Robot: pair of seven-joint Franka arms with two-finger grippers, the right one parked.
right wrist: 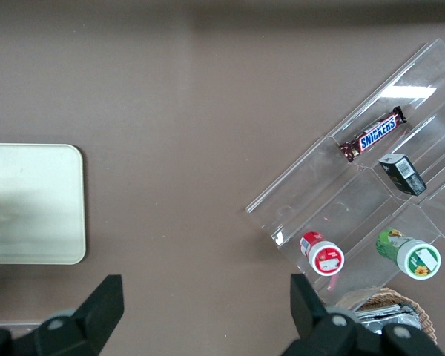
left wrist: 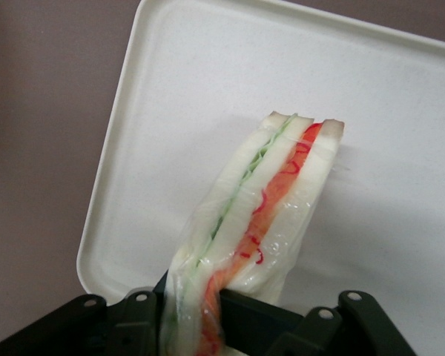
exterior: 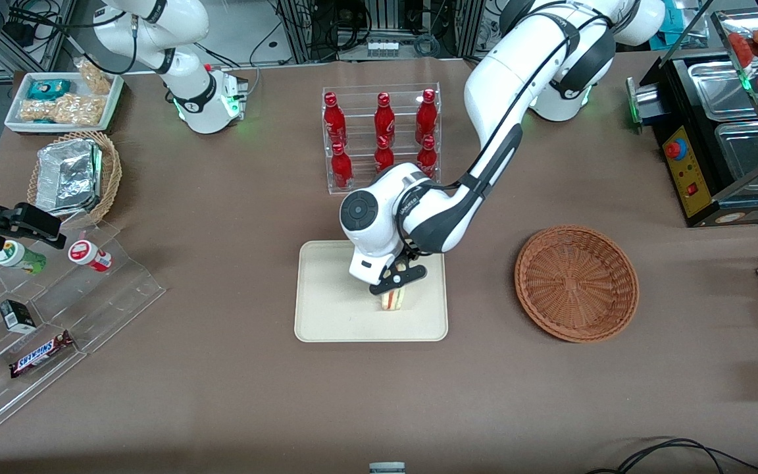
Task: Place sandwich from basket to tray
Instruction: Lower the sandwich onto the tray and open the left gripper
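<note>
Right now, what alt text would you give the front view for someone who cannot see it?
A white robot arm's black gripper holds a clear-wrapped triangular white-bread sandwich upright over a cream rectangular plastic tray. Toward the working arm's end of the brown table sits a round reddish-brown wicker basket, nothing in it.

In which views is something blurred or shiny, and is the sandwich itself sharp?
Left wrist view: the sandwich, held in the gripper, is sharp, and its clear wrap shows small glints over the tray. Right wrist view: the tray's surface looks smeared, and glare streaks the clear display stand. Front view: even light, with soft shadows beside the basket.
</note>
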